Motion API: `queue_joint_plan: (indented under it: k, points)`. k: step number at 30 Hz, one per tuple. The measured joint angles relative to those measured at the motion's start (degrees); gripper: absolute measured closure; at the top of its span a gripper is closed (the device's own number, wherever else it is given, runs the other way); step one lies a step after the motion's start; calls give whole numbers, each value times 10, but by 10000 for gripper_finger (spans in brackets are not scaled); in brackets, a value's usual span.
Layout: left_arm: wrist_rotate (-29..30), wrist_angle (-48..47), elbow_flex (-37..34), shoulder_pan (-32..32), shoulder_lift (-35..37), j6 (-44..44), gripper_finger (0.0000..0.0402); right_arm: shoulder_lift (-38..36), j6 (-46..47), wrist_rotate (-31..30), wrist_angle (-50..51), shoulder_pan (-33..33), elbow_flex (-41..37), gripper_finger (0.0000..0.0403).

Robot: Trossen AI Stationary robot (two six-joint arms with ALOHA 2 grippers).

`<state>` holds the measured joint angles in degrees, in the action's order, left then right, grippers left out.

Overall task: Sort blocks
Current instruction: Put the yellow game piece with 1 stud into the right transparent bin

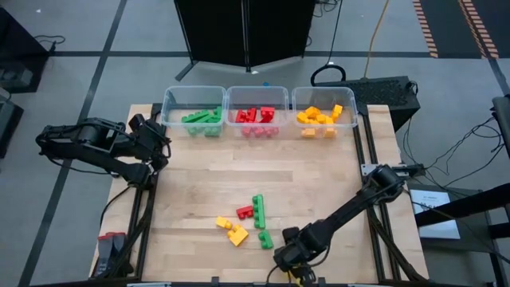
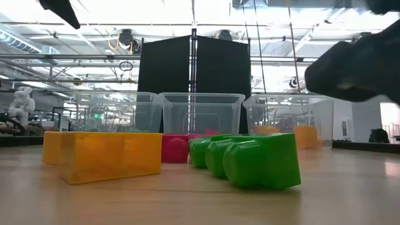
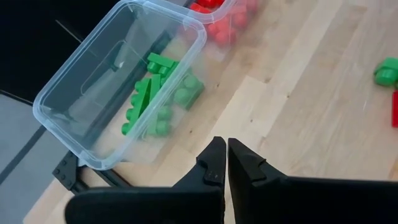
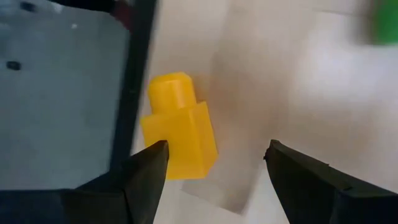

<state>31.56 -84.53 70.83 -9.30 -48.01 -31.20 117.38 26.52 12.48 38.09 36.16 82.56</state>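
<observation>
Yellow, red and green blocks (image 1: 247, 222) lie loose in a small cluster on the wooden table (image 1: 319, 183), near its front edge. More sit sorted by colour in three clear bins (image 1: 259, 110) along the far edge: green left, red middle, yellow right. Right gripper (image 4: 214, 171) at the front edge, fingers spread wide, empty; a single yellow block (image 4: 179, 127) lies just beyond its tips. Left gripper (image 3: 225, 163) beside the green bin (image 3: 118, 87), fingers pressed together, holding nothing.
</observation>
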Motion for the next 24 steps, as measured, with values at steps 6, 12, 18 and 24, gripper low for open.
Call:
queue_joint_plan:
  k: [6,12,18,24]
  points:
    - [0,0,0,0,-1,0,402,1,5,-35,-3,7,0,140]
    - [0,0,0,0,-8,-1,402,1,20,-104,26,-7,0,140]
    - [2,0,0,0,-22,0,402,-1,65,-142,122,-45,1,140]
    - [4,0,0,0,-36,0,402,-21,26,-181,169,-82,-3,140]
